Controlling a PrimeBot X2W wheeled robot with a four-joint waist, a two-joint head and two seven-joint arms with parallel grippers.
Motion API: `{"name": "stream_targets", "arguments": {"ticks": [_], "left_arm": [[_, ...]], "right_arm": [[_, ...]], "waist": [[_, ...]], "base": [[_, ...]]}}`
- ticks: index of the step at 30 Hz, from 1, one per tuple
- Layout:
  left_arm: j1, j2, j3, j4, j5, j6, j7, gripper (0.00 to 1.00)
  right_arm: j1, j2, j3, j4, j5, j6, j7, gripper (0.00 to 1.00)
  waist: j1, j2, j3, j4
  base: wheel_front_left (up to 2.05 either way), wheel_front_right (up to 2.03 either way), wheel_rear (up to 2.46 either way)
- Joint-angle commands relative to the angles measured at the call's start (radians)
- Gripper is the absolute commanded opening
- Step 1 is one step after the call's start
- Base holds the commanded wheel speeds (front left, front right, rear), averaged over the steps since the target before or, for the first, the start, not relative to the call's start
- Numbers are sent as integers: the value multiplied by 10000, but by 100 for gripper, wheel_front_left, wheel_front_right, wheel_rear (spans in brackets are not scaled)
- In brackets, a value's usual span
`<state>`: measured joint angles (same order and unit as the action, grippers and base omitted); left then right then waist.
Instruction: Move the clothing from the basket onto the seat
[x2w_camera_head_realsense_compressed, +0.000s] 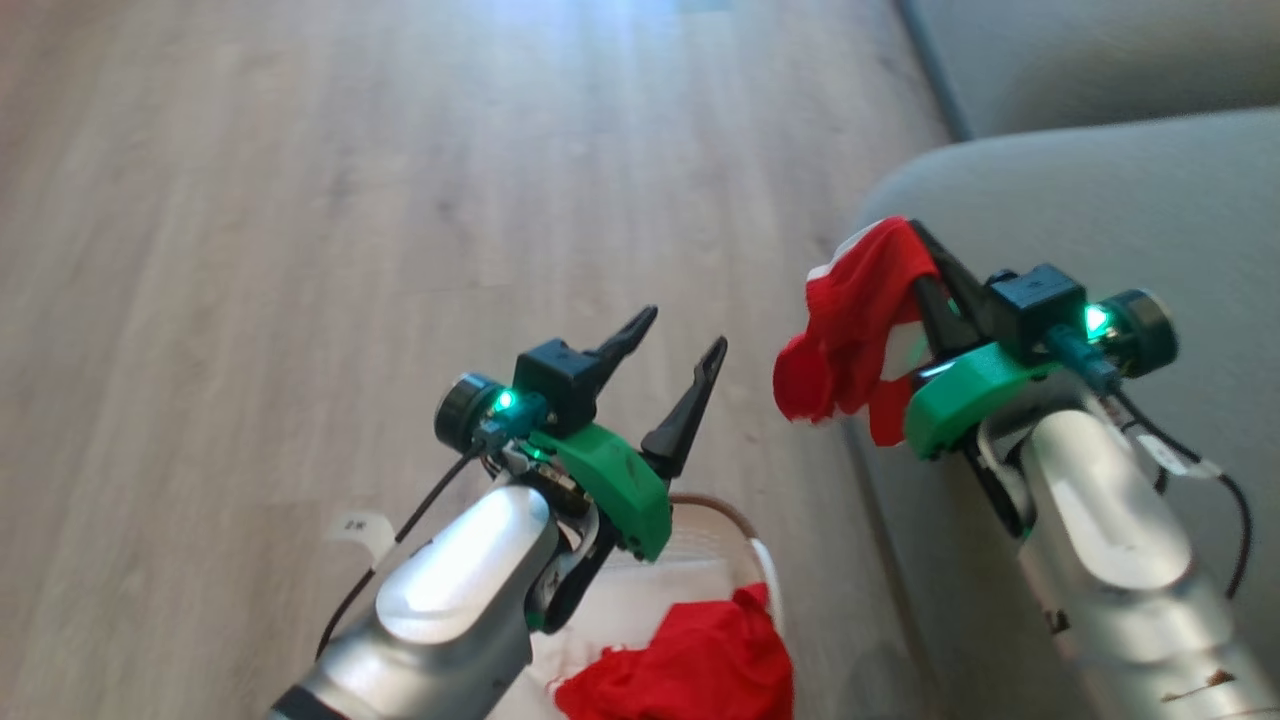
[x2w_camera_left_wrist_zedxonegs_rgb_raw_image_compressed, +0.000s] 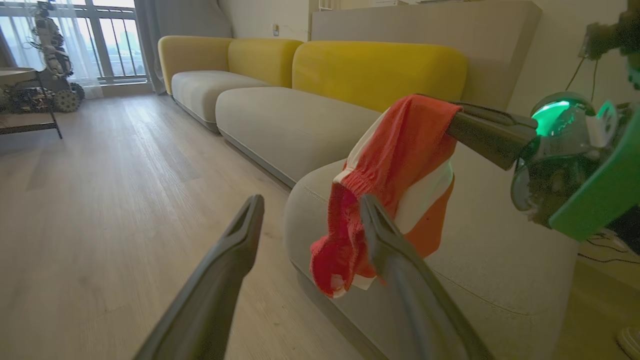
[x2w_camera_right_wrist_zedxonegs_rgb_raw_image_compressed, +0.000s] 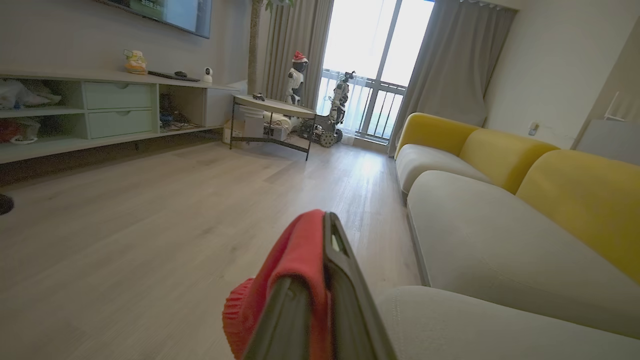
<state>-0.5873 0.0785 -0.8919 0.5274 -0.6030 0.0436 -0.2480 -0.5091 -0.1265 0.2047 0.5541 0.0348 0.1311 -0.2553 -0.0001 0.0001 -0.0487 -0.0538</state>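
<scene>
Right tool (x2w_camera_head_realsense_compressed: 925, 262) clamped on a bright red soft sports garment with white panels (x2w_camera_head_realsense_compressed: 850, 320), which hangs at the rounded edge of the large grey fabric sofa (x2w_camera_head_realsense_compressed: 1100, 200). Left tool (x2w_camera_head_realsense_compressed: 685, 332) spread wide and empty, above the cream-white plastic basket with brown rim (x2w_camera_head_realsense_compressed: 738, 520). More red fabric (x2w_camera_head_realsense_compressed: 700, 665) lies inside the basket.

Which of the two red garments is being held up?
The garment clamped in the right gripper beside the sofa; the other garment lies in the basket.
</scene>
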Motion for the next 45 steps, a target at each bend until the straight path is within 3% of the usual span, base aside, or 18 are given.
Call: {"name": "stream_targets", "arguments": {"ticks": [1,12,20,26,30,38,45], "left_arm": [[-357,20,409,-237,-4,-10,-112,100],[-133,-176,534,-464,293,-87,-134,100],[-174,-235,652,-547,725,-138,-136,100],[-202,-254,661,-468,936,-259,-136,100],[-347,-265,609,-563,1056,-259,-137,100],[-890,-255,581,-997,1385,-123,-137,100],[-1602,-101,555,-1460,1739,-34,-57,100]], "right_arm": [[-743,-72,172,-399,-36,-4,-65,0],[-1357,-353,388,-789,241,-4,-65,0],[-1609,-399,705,-874,520,-4,-65,0],[-2408,-591,1100,-343,793,-4,-65,0],[-3744,-1078,1040,248,978,-4,-62,0],[-7166,-2265,-119,1792,1652,-4,435,0],[-9412,-3343,-1095,2824,1115,-4,637,0]], "waist": [[1,-1,147,-828],[1,-1,613,-2700],[1,-1,932,-3168],[1,-1,1173,-2922],[1,-1,1660,-2511],[1,-1,3213,-1442],[1,-1,4678,-730]], "base": [[0,0,0],[0,0,0],[0,0,0],[0,0,0],[0,0,0],[0,0,0],[0,0,0]]}}
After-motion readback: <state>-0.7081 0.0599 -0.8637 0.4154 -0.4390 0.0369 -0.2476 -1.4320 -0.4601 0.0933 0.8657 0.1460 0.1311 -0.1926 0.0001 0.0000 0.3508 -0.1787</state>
